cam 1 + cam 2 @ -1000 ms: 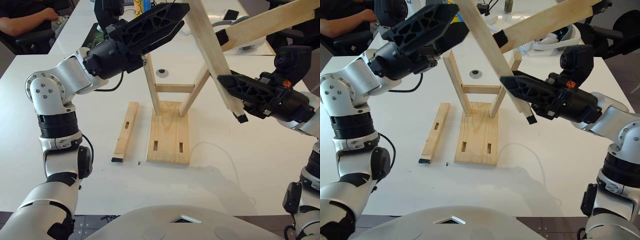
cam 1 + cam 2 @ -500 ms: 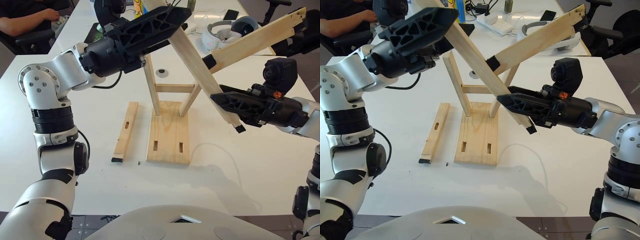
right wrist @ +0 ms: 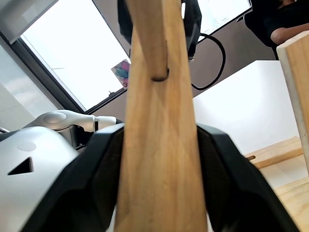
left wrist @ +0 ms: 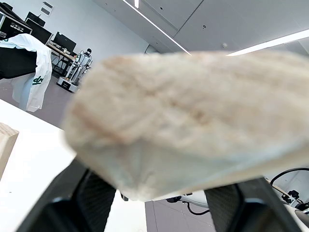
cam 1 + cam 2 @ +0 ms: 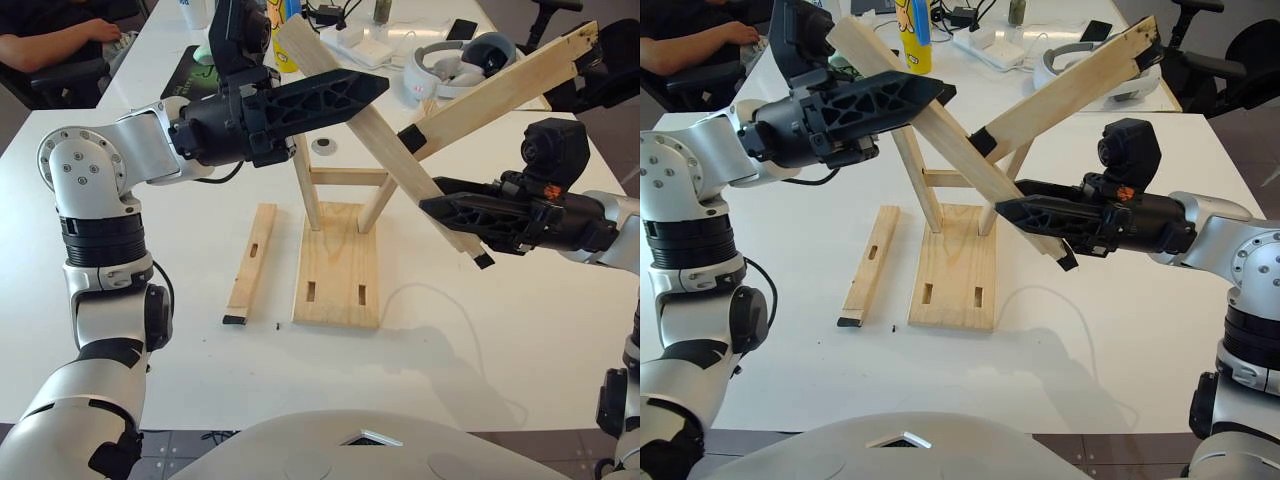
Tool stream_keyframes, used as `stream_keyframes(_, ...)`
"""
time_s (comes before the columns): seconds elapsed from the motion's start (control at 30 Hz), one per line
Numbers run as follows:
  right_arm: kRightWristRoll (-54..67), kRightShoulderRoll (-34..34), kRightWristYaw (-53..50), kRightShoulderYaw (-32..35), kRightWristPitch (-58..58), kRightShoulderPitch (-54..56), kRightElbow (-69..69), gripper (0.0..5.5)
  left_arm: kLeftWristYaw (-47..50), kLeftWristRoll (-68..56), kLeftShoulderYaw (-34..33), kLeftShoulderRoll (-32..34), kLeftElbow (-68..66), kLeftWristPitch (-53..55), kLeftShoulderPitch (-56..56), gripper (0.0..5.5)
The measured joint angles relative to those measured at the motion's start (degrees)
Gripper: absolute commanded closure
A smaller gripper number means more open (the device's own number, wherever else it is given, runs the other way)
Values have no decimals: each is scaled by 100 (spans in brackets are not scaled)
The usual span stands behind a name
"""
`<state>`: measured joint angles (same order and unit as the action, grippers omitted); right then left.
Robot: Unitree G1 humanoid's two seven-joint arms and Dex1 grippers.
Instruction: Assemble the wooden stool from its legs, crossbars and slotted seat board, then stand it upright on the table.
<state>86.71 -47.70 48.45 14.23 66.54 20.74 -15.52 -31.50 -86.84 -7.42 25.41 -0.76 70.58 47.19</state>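
The left gripper is clamping its two black fingers on the upper part of a long leg, up in the air over the far left of the table. In the left wrist view the blunt wooden end is sitting between the finger pads, with wood touching both.

The right gripper is gripping the same leg near its lower end, on the right and nearer than the left gripper. The leg's black-capped foot is sticking out just past the fingers. In the right wrist view the wood, with a small slot cut in it, is filling the gap between the two fingers.

So the leg is slanting from far left and high to near right and low, spanning the two grippers. A crossbar is meeting it end-on about midway and rising toward the far right; how the two are joined I cannot tell.

Below, the seat board is lying flat on the table between the arms and well apart from both grippers. Two upright legs are standing at its far end with a crossbar between them, and two slots are showing open at its near end. A loose slotted piece is lying just left of the board.
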Motion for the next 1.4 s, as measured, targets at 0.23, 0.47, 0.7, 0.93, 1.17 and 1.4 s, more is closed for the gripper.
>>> stream_keyframes(0.23, -201, -75, 211, -10, 47, 138, 112, 341, -285, 311, 20, 68, 2, 34, 23, 334)
stream_keyframes(0.47, -560, -70, 392, -71, -50, 236, 166, 286, -389, 559, -8, 72, -21, 19, 27, 341)
stream_keyframes(0.7, -1100, -100, 689, -110, -240, 157, 148, 207, -505, 744, -144, 82, -49, -34, 27, 343)
stream_keyframes(0.93, -2371, -604, 1311, -196, -850, -926, -86, 207, -717, 1131, -351, 424, -35, -175, 25, 343)
stream_keyframes(1.17, -4590, -976, 1520, -1036, -2402, -2053, -301, 207, -1295, 1701, -377, 808, 29, -379, -61, 343)
stream_keyframes(1.4, -5894, -220, 1162, -1648, -4369, -3432, -1352, 207, -1669, 1857, -501, 1233, 157, -314, -174, 343)
